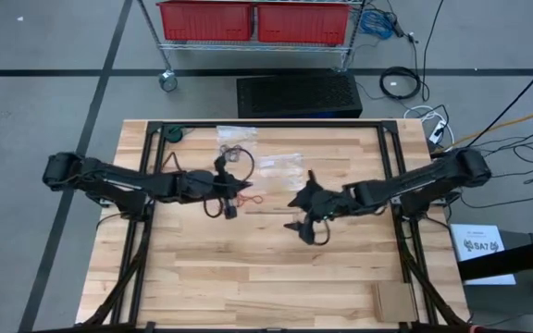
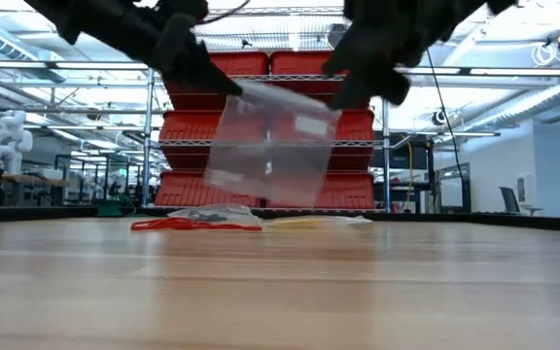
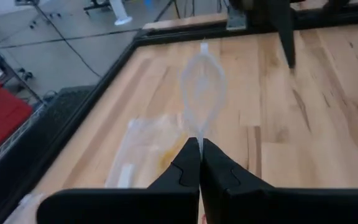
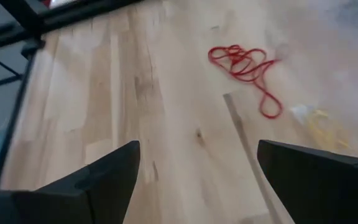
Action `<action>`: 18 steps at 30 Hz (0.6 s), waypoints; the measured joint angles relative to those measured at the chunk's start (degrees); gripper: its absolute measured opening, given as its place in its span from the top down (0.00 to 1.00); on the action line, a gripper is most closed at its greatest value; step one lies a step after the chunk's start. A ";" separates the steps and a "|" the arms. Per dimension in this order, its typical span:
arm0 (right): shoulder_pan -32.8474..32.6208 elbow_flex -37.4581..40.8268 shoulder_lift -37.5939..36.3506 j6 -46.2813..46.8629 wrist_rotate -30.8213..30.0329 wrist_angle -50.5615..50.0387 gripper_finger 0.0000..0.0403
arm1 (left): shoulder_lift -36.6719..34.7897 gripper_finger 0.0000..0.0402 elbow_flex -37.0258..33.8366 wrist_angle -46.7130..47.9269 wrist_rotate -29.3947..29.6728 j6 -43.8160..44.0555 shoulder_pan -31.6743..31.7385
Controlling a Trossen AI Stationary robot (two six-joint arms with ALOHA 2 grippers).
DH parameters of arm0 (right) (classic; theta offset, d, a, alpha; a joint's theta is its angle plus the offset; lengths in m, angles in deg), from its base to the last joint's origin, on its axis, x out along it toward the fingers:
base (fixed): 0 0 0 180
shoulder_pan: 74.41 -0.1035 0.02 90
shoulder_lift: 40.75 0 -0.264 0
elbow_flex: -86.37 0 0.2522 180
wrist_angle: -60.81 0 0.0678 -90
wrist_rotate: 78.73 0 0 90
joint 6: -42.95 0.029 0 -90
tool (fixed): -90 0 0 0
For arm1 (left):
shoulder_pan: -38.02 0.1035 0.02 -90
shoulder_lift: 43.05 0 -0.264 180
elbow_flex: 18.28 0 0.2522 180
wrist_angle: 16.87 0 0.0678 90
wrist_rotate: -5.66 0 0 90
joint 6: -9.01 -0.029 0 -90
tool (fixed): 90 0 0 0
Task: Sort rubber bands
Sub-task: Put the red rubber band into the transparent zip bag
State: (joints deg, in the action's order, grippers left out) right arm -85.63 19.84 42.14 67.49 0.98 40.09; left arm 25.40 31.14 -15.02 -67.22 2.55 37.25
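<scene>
Both dark arms reach in from the table's sides toward its middle, raised above the wood. The left gripper (image 1: pixel 241 188) points inward from the left with its two fingers (image 3: pixel 185 171) pressed flat together, pinching the edge of a clear plastic bag (image 2: pixel 268 144) that hangs lifted off the table. The right gripper (image 1: pixel 298 213) sits just across from it, near but apart, tilted downward with its fingers (image 4: pixel 98 177) spread wide and nothing between them.
</scene>
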 joint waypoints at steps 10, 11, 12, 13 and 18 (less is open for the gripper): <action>1.05 0.08 17.65 -4.50 -1.97 19.30 0.21 | -11.98 1.00 -5.49 -0.43 2.55 0.00 2.33; 1.71 0.08 19.19 -4.44 -2.23 20.36 0.21 | -12.96 1.00 -5.97 -0.46 2.55 0.06 2.36; 2.49 0.08 20.80 -4.53 -2.62 21.89 0.21 | -13.74 1.00 -6.30 -0.51 2.61 0.07 2.36; 3.19 0.08 22.26 -4.82 -3.84 23.09 0.21 | -14.33 1.00 -6.61 -0.47 2.81 0.06 2.36; 6.84 -2.47 28.07 -7.23 -6.15 25.08 0.23 | -16.60 1.00 -7.17 0.59 3.37 0.07 2.36</action>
State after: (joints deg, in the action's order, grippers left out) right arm -78.79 17.37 70.21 60.25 -5.17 65.17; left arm 8.80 23.97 -14.43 -63.86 2.62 39.61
